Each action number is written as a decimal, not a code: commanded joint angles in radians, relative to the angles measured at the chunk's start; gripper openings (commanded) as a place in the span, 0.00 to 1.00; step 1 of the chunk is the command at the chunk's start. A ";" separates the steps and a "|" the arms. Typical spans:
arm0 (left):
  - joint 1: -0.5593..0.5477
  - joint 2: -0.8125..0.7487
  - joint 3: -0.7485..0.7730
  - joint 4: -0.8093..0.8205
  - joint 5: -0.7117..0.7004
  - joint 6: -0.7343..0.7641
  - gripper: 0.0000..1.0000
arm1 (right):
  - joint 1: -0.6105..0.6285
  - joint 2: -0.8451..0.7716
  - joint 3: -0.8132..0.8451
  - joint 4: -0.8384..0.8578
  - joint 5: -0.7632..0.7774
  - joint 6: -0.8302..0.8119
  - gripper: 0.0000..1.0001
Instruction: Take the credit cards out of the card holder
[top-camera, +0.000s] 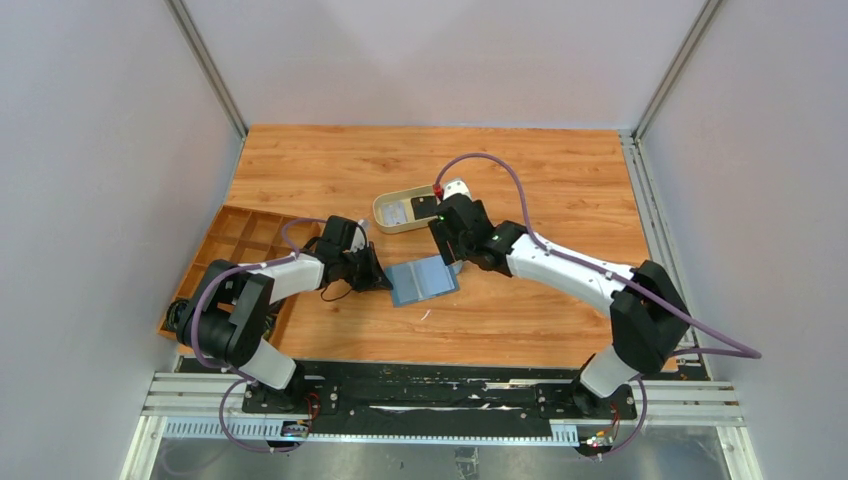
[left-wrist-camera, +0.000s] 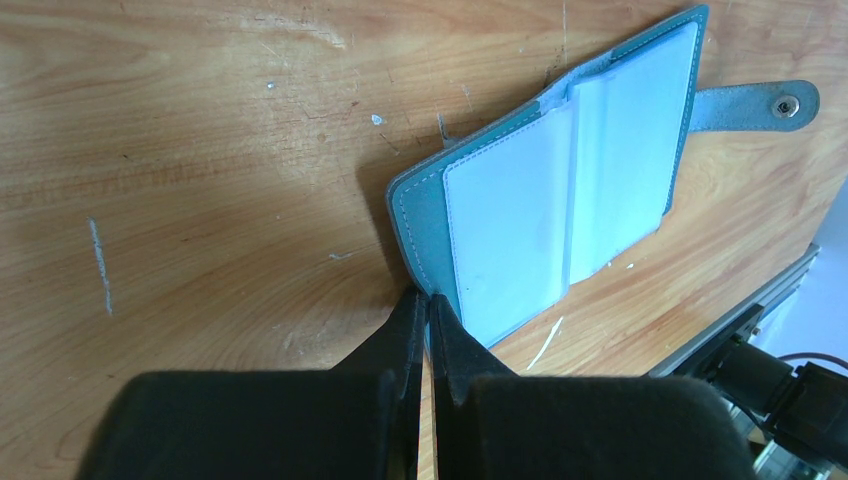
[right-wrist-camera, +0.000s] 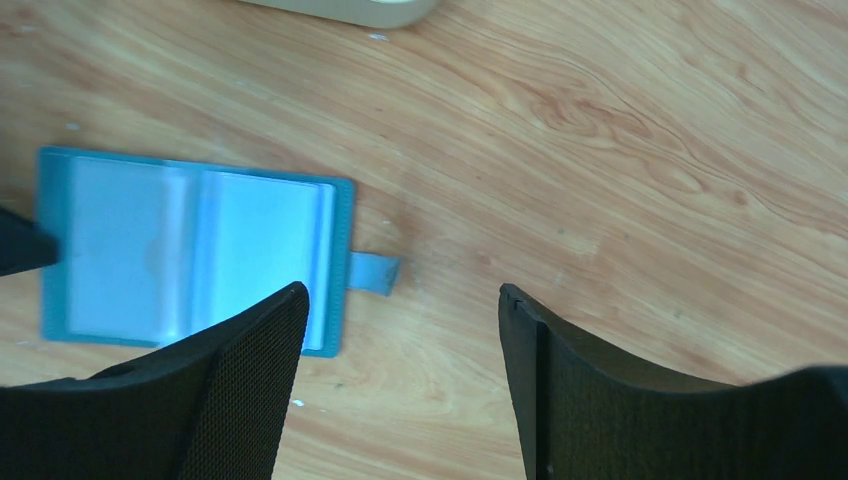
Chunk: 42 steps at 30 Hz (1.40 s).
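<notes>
The card holder (top-camera: 423, 280) lies opened flat near the middle of the table (top-camera: 560, 170), its snap tab (left-wrist-camera: 755, 103) sticking out at 3 o'clock. That much of the job looks done. Its pale pockets appear to hold the credit cards (left-wrist-camera: 510, 230), so most of the pulling out seems left. A pale rectangle (top-camera: 397, 212) in the beige oval tray (top-camera: 384, 222), at 12 o'clock of the holder, may be one card already out, though this is unclear. The left gripper (left-wrist-camera: 428, 298) is closed tight with the holder's 9 o'clock edge pinched between its fingers, seemingly pinning it. The right gripper (right-wrist-camera: 400, 300) hangs at the holder's 1 o'clock with its fingers spread wide, holding nothing. The table is orange-brown wood grain with scratches and white flecks. A wooden compartment box (top-camera: 235, 225) sits at its 9 o'clock edge. Plain pale grey walls (top-camera: 100, 150) and metal frame posts (top-camera: 205, 65) enclose it.
</notes>
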 joint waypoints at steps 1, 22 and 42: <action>0.002 0.026 -0.015 -0.087 -0.048 0.037 0.00 | 0.051 0.001 -0.011 0.049 -0.116 -0.002 0.73; 0.002 0.030 -0.005 -0.075 -0.033 0.016 0.00 | 0.272 0.280 0.125 0.099 -0.168 0.099 0.73; 0.002 0.036 0.018 -0.101 -0.023 0.032 0.00 | 0.256 0.337 0.107 0.061 -0.043 0.103 0.74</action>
